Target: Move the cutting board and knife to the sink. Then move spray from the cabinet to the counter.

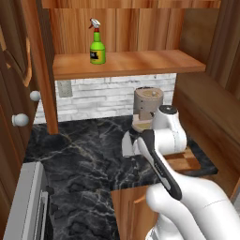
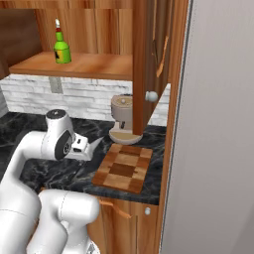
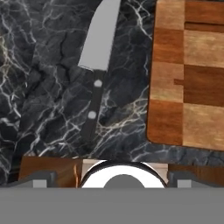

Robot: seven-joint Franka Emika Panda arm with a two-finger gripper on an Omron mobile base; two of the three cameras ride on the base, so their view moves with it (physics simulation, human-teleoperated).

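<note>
The white arm's end effector [image 3: 112,177] hangs above the black marble worktop [image 3: 48,87] with its two dark finger tips spread wide apart and nothing between them. In the hand view, the small knife with a pale grey pointed blade and a black riveted handle [image 3: 97,65] lies flat on the worktop directly ahead of the end effector, the handle end nearer the front edge and the blade pointing away toward the back wall. Just beside it, apart from it by a strip of bare marble, lies the rectangular wooden cutting board checkered in light and dark brown blocks [image 3: 192,74]. In the right base view the cutting board [image 2: 124,167] rests flat near the worktop's front edge, in front of a round beige coffee machine [image 2: 122,118] that stands toward the back. The small bright green spray bottle with a white trigger nozzle [image 1: 97,43] stands upright on the plain shelf of the reddish-brown wooden wall cabinet [image 1: 126,63], toward the shelf's left end in the left base view. The cabinet doors stand open, round white knobs [image 1: 20,119] showing on the left door
</note>
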